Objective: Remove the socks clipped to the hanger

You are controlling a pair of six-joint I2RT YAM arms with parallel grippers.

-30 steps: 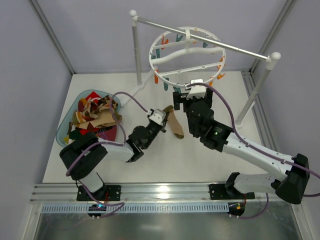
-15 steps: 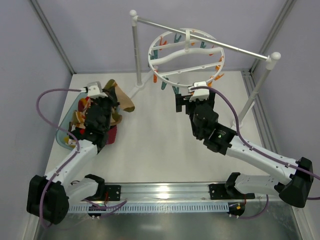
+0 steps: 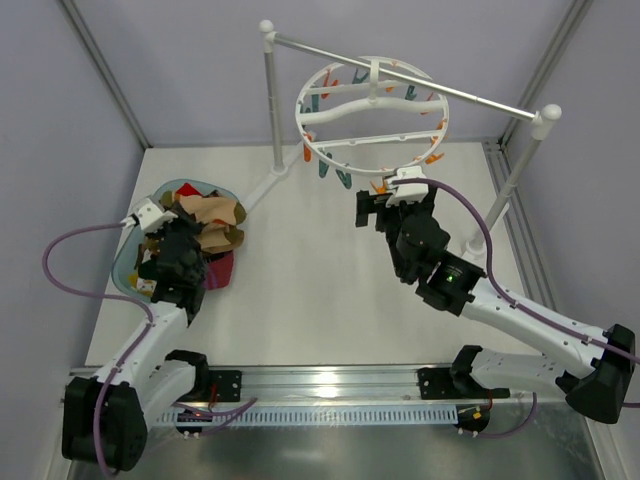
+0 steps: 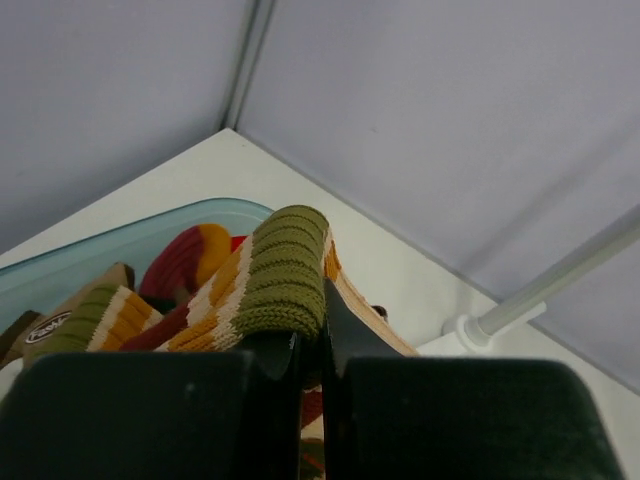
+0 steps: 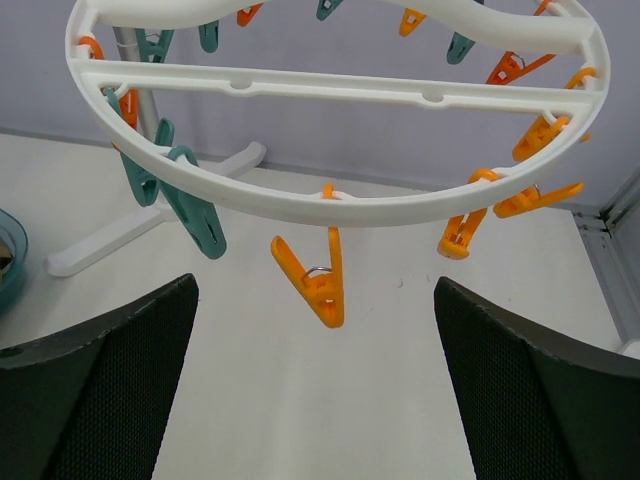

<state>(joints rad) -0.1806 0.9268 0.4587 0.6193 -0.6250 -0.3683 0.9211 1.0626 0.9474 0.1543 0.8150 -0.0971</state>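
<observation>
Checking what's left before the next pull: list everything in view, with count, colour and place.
Round white plastic ring hanger: one, on the rail.
Small plastic clips: many, orange and teal, round its rim, visible ones empty.
White rail stand with ball-topped posts: one, table's back.
Translucent teal plastic tub: one, left.
Limp fabric socks: several, red, tan, brown, piled in tub.
Olive-cuffed striped sock: one, over tub.
White table: one, under everything.
Left arm: jaws shut on that sock.
Right arm: jaws open, below hanger.
</observation>
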